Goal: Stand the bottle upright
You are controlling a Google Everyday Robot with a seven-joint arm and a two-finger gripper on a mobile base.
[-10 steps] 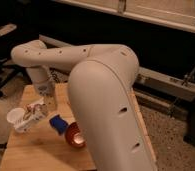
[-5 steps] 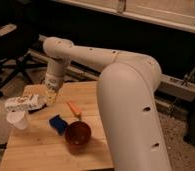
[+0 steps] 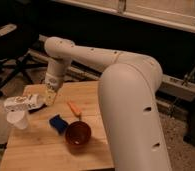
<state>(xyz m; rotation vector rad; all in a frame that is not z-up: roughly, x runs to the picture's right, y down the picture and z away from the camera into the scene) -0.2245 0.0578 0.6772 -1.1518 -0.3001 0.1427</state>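
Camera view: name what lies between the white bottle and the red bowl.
In the camera view, a small blue block lies between the white cylindrical labelled bottle and the round red bowl. The tool hangs just beside the bottle.

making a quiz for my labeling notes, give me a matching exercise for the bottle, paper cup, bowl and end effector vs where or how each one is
Things:
1. bottle
2. paper cup
3. bowl
4. end effector

Place or state:
A. reddish, open side up, near the front of the table
B. lying on its side at the table's left edge
C. over the table, just right of the bottle's end
D. plain white, just in front of the bottle

Pairs: 1-B, 2-D, 3-A, 4-C
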